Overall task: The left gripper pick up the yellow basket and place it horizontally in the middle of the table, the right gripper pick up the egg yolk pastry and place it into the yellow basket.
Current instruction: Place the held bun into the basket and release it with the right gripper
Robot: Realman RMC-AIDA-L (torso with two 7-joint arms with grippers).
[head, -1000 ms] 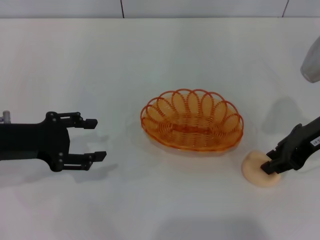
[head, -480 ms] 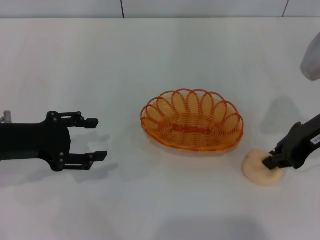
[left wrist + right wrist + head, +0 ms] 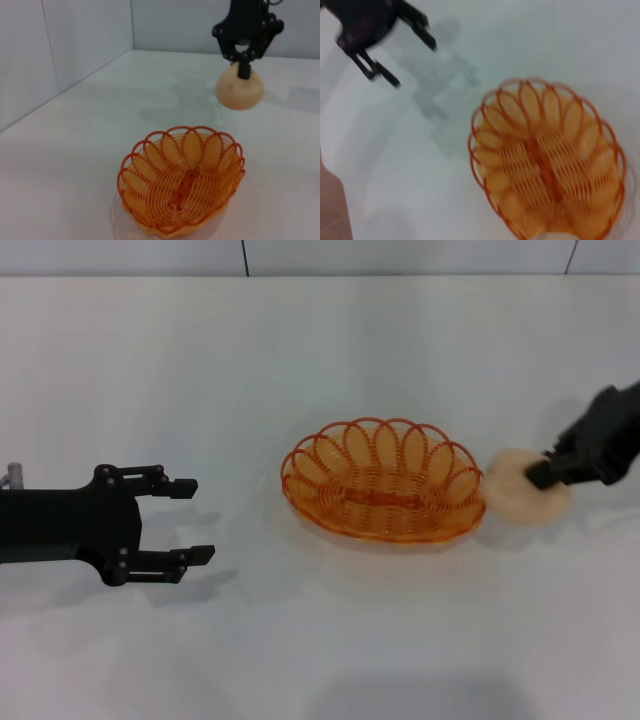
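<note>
Nearest on the left, the left gripper [image 3: 190, 520] rests low over the table [image 3: 320, 660], its two black fingers spread apart with nothing between them, pointing right toward the basket and well apart from it; it also shows in the right wrist view [image 3: 405, 47], fingers likewise spread. At the middle of the table stands the yellow basket [image 3: 384, 480], upright and horizontal, its long axis running left to right, its scalloped looped rim intact and its interior holding nothing, as the left wrist view [image 3: 181, 180] and the right wrist view [image 3: 547, 160] both show. Just right of the basket's right end, the egg yolk pastry [image 3: 524, 487] is carried in the air, clear of the table, as seen in the left wrist view [image 3: 239, 90]. The right gripper [image 3: 543, 473] is clamped on the pastry, reaching in from the right edge [image 3: 243, 67].
</note>
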